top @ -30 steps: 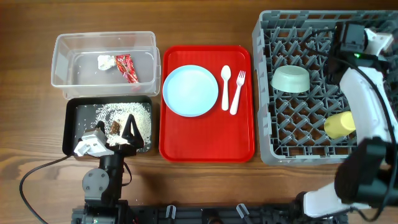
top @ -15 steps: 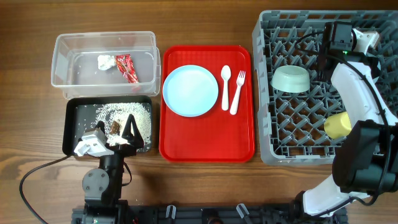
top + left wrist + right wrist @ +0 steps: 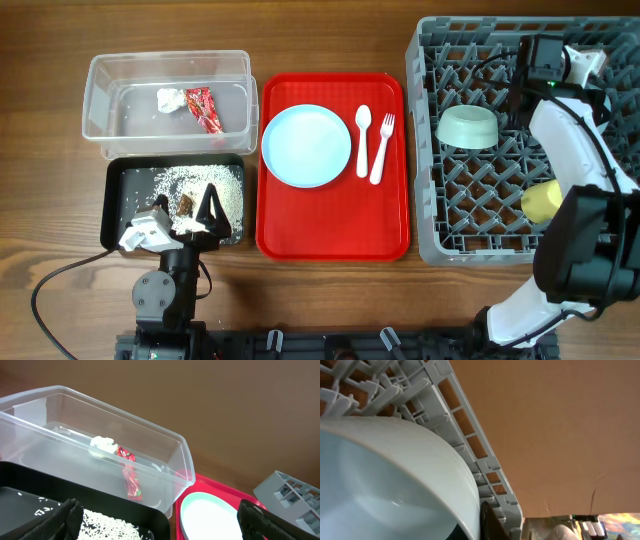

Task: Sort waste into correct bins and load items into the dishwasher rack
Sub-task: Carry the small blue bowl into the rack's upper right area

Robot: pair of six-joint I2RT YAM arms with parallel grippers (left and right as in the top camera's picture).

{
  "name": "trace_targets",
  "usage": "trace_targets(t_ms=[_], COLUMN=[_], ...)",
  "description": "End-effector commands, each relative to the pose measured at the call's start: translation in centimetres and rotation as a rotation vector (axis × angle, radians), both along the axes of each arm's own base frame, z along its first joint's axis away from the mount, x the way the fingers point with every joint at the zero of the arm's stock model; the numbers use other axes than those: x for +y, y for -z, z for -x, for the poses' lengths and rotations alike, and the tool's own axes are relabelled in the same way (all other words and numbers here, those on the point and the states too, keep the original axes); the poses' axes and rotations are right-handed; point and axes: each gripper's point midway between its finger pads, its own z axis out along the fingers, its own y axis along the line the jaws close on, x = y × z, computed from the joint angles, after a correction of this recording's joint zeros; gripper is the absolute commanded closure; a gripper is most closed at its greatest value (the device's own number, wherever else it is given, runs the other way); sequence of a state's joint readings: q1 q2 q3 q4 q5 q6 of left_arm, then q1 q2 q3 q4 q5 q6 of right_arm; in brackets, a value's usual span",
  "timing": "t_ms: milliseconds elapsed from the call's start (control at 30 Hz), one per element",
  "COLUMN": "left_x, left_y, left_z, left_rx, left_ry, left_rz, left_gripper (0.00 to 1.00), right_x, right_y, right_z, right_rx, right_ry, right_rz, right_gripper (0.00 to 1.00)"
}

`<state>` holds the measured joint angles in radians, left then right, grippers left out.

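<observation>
My right gripper (image 3: 528,88) is over the back of the grey dishwasher rack (image 3: 470,220). In the right wrist view the gripper (image 3: 477,521) is shut on the rim of the small light blue bowl (image 3: 385,485), close to the rack wall (image 3: 470,425). That bowl is hidden under the arm in the overhead view. The pale green bowl (image 3: 467,127) and the yellow cup (image 3: 546,201) lie in the rack. My left gripper (image 3: 188,212) is open and empty over the black tray (image 3: 112,210), which holds rice crumbs (image 3: 190,182) and a brown scrap (image 3: 186,205). The clear tub (image 3: 100,140) holds the tissue (image 3: 168,99) and the red wrapper (image 3: 203,108).
The red serving tray (image 3: 330,235) between the bins and the rack carries the light blue plate (image 3: 306,146), the white spoon (image 3: 363,135) and the fork (image 3: 381,150). The left arm's cable (image 3: 60,275) loops over the wooden table at the front left.
The right wrist has shifted left over the back of the rack. The left arm, the bins and the red tray's items have not moved.
</observation>
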<state>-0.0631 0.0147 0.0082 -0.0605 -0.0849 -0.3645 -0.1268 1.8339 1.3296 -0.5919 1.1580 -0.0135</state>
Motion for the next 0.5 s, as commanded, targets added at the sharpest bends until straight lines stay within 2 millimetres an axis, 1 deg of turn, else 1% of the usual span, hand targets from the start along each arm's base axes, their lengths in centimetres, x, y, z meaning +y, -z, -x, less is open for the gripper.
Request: trace_targets(t_ms=[0, 267, 367, 467], left_x=[0.3, 0.3, 0.3, 0.3], left_y=[0.1, 0.1, 0.1, 0.1], left_z=[0.0, 0.0, 0.0, 0.0], left_rx=[0.001, 0.001, 0.001, 0.001], left_ry=[-0.012, -0.012, -0.012, -0.012], left_rz=[0.009, 0.009, 0.009, 0.009], left_gripper=[0.0, 0.0, 0.0, 0.0], right_x=[0.3, 3.0, 3.4, 2.9], right_y=[1.1, 1.3, 1.2, 0.2], right_z=[-0.4, -1.7, -1.9, -1.3], right_rx=[0.036, 0.066, 0.088, 0.094], right_ry=[-0.014, -0.1, -0.114, -0.081], right_rz=[-0.003, -0.014, -0.003, 0.056], right_gripper=[0.96, 0.96, 0.96, 0.96])
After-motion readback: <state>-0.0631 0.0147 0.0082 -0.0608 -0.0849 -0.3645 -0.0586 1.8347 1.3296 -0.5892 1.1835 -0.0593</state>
